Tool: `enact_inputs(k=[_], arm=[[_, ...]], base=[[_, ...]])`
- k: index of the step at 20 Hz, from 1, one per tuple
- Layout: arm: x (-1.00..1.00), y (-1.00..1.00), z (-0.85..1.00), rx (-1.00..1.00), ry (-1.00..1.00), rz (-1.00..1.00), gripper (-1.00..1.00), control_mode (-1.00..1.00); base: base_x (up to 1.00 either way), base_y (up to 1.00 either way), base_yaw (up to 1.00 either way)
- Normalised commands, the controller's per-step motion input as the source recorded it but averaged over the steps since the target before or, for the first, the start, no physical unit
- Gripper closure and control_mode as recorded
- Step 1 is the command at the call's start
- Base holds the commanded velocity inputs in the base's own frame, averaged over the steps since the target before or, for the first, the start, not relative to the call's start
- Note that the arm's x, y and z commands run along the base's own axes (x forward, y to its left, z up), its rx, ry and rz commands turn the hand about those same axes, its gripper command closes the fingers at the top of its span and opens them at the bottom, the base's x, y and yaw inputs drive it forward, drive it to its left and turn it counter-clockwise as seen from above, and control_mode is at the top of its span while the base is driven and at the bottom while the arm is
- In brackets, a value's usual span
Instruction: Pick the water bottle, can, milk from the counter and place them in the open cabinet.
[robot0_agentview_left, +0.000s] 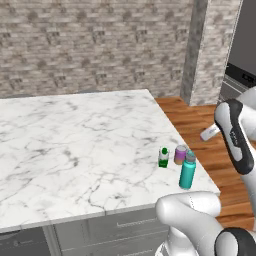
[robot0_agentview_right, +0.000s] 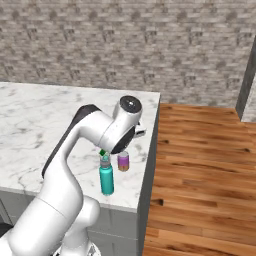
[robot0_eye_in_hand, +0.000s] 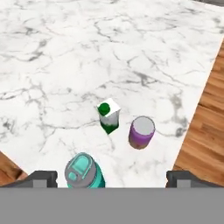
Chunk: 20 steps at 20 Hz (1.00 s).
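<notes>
Spreading wide apart with nothing between them, the fingers (robot0_eye_in_hand: 111, 177) hung released above the counter (robot0_eye_in_hand: 52, 57), their two dark tips rising at the bottom of the hand view; the water bottle (robot0_eye_in_hand: 84, 172) stood upright just below them, nearer the one finger (robot0_eye_in_hand: 41, 178) than the other, its grey cap facing the camera; the milk (robot0_eye_in_hand: 108, 115) stood a little farther on, green with a white top, and the can (robot0_eye_in_hand: 141, 131) stood just beside it, purple with a silvery top, the two close but apart.

From the left base view, the bottle (robot0_agentview_left: 188, 170) stood near the counter's front right corner, with the milk (robot0_agentview_left: 163, 157) and the can (robot0_agentview_left: 180, 154) just behind it, side by side; all three kept near the right edge of the white marble slab (robot0_agentview_left: 75, 145); grey drawer fronts (robot0_agentview_left: 125, 227) ran beneath it.

From the right base view, the white arm (robot0_agentview_right: 85, 145) bent over the items, the bottle hiding most of the milk; the bottle (robot0_agentview_right: 106, 176) and the can (robot0_agentview_right: 123, 161) stood clear beside the counter's edge; a wooden floor (robot0_agentview_right: 200, 170) lay beyond, and a brick wall (robot0_agentview_right: 125, 45) rose behind.
</notes>
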Motion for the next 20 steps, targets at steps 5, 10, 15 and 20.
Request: enact_inputs(k=[5,10,15,20], arm=[[-0.05,-0.09,0.00,0.10,-0.26,0.15,-1.00,-1.00],[-0.17,0.00,-0.09,0.15,-0.29,0.13,-1.00,-1.00],[-0.22,0.00,-0.20,0.07,-0.21,0.11,-1.00,-1.00],[-0.20,0.06,-0.20,0.00,-0.01,0.09,-1.00,-1.00]], base=[[0.00,0.00,0.00],[0.00,0.00,0.00],[0.00,0.00,0.00],[0.00,0.00,0.00]])
